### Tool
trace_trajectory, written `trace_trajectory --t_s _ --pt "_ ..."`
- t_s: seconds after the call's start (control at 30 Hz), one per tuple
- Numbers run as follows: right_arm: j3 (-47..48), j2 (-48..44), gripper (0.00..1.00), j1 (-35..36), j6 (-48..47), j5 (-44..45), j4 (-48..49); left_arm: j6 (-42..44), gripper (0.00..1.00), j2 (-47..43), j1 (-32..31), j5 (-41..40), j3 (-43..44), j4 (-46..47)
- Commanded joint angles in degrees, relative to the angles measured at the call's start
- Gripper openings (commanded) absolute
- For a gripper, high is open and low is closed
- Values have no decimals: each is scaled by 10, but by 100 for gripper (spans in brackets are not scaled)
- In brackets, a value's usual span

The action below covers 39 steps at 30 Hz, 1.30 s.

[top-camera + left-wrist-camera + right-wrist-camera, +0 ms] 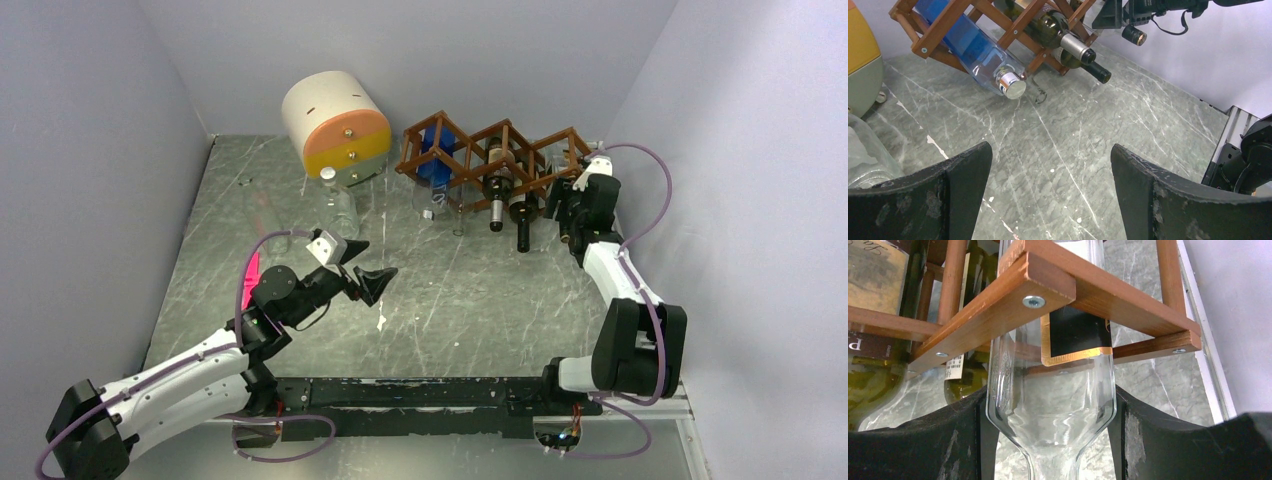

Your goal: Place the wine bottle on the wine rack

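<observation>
Wine bottle (1053, 410): clear glass, black gold-edged label, body lying partly inside the right-end cell. Wine rack (497, 148): reddish-brown slatted lattice, diamond cells, upright.

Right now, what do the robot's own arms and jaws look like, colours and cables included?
The left arm and right arm have white shells with black joints. A lilac cable loops along each. The jaws are matte black, broad and wedge-shaped, scuffed with pale wear marks.
</observation>
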Motion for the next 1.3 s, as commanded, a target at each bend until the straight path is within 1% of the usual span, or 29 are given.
trace_trajectory --t_s 0.0,0.07,0.17,0.3,0.33,0.37,0.4,0.43,0.67,0.83,0.97,1.13,1.27 --pt "44 3 20 9 -6 -58 77 -6 92 2 -4 -4 16 -6" --pt "44 6 35 10 -3 -50 79 -5 92 2 -4 -4 17 -6" --pt "38 5 53 10 -2 -39 84 -5 92 4 -4 -5 19 -7" --pt "33 7 64 10 -3 -28 82 -6 92 11 -4 -3 21 -7" --pt "32 8 70 10 -4 -27 83 -5 92 12 -4 -2 23 -8" --pt "33 9 82 9 -5 -25 82 -6 92 14 -4 0 24 -8" --pt "34 12 91 9 -6 -25 79 -6 92 16 -4 1 24 -8" --pt "36 14 94 9 -7 -22 76 -6 92 17 -4 1 25 -9" --pt "48 6 97 10 13 2 53 -6 92 20 -4 -2 31 -15" --pt "54 -31 98 10 46 39 7 -6 92 21 -4 -4 34 -18" --pt "52 -69 98 10 94 76 -45 -6 92 25 -4 -10 39 -26" --pt "49 -96 95 10 153 97 -137 -10 92 31 -4 -2 45 -26" --pt "36 -100 87 10 166 80 -189 -14 92 37 -4 5 49 -27"
